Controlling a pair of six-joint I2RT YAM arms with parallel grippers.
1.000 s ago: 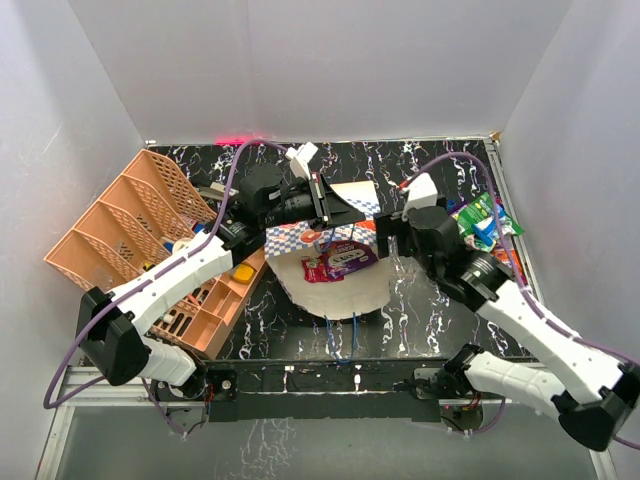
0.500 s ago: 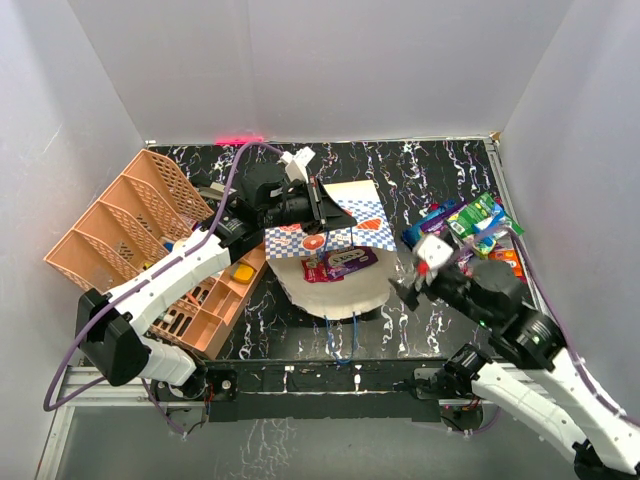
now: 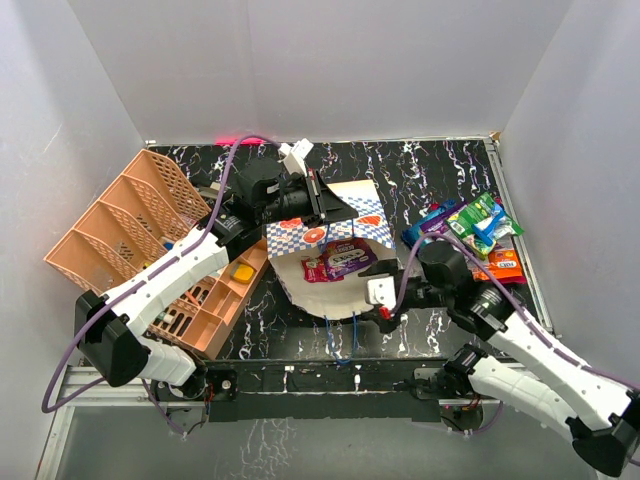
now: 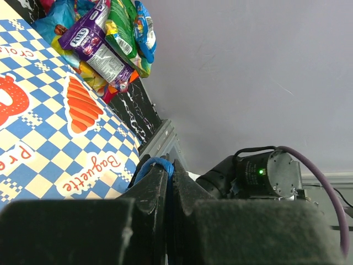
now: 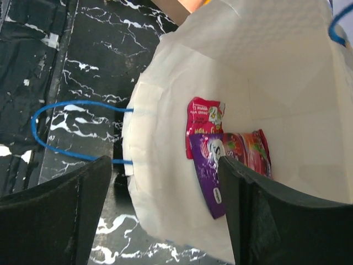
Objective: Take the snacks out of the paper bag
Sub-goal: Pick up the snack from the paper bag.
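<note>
Right wrist: purple snacks (image 5: pixel 212 165) lie in the paper bag (image 5: pixel 165 110) between wide-open, empty jaws.

Plain pale grey walls (image 3: pixel 330 70) enclose a black, white-veined marble desk (image 3: pixel 420 170); a red light (image 3: pixel 235 138) glows at its far edge.

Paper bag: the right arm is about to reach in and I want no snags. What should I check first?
1. Hold: left gripper shut on the blue cord handle, holding the paper bag open: ok.
2. Hand: right gripper open and empty: ok.
3. Targets: purple packet and magenta packet lie inside: ok.
4. Aim: purple packet lies ahead of the right gripper: ok.
5. Snag: loose handle loop clear of the right gripper: cannot tell.
</note>
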